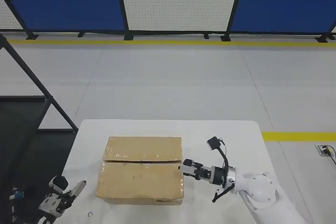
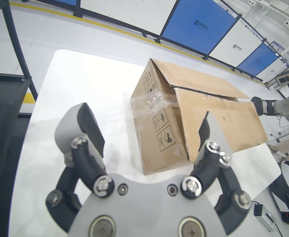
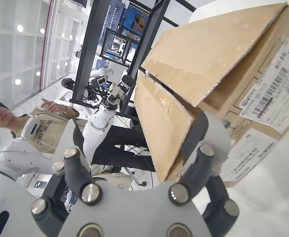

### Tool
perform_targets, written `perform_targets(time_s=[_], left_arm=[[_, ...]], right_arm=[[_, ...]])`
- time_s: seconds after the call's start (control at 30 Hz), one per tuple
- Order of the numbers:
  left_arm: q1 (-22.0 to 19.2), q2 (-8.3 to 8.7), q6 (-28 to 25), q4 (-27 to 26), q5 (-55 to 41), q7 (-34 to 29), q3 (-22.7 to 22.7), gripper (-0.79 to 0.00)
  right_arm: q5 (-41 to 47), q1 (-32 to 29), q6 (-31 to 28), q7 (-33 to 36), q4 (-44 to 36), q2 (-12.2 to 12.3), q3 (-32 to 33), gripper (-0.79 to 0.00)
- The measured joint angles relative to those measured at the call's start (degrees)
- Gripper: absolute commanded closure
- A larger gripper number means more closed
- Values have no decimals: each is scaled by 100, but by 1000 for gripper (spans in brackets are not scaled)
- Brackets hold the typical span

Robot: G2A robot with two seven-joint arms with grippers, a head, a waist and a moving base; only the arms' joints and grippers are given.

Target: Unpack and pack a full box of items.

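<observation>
The end edge of the raised flap (image 3: pixel 159 129) of the cardboard box (image 1: pixel 140 173) sits between the wide-open jaws of the right gripper (image 3: pixel 137 124). One finger (image 3: pixel 198 127) lies just under the flap's corner and seems to touch it. The other stands well apart on the flap's upper side, so nothing is clamped.

That is where trouble looks likeliest. With the board propped on a single pad, an upward push may let it slide off and fall back over the opening. A pinch this close to the corner could crease or tear it.

Just past the jaws, the other flap (image 3: pixel 208 57) slopes over the box's end wall, which carries a shipping label (image 3: pixel 273 92). The contents are hidden.

The right arm lies low and roughly level over the white table (image 1: pixel 224 134), with its fingers pointing at the seam between the flaps.

The left gripper (image 2: pixel 146 110) hangs low by the table's corner, jaws spread wide and holding nothing. The box's opposite end wall stands ahead of these jaws, clearly apart from them. Torn clear tape (image 2: pixel 149 104) hangs loose on that wall and could snag a finger coming in there
</observation>
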Motion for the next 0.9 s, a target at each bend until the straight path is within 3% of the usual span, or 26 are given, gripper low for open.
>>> perform_targets(time_s=[0.43, 0.63, 0.9], left_arm=[[0, 0, 0, 0, 0, 0, 0, -785], [0, 0, 0, 0, 0, 0, 0, -785], [0, 0, 0, 0, 0, 0, 0, -785]], right_arm=[[1000, -698, -667, 1350, -1031, 175, 370, -785], [781, -1100, -880, 1743, -1482, 259, 387, -785], [162, -1286, -812, 1703, -1472, 293, 110, -785]])
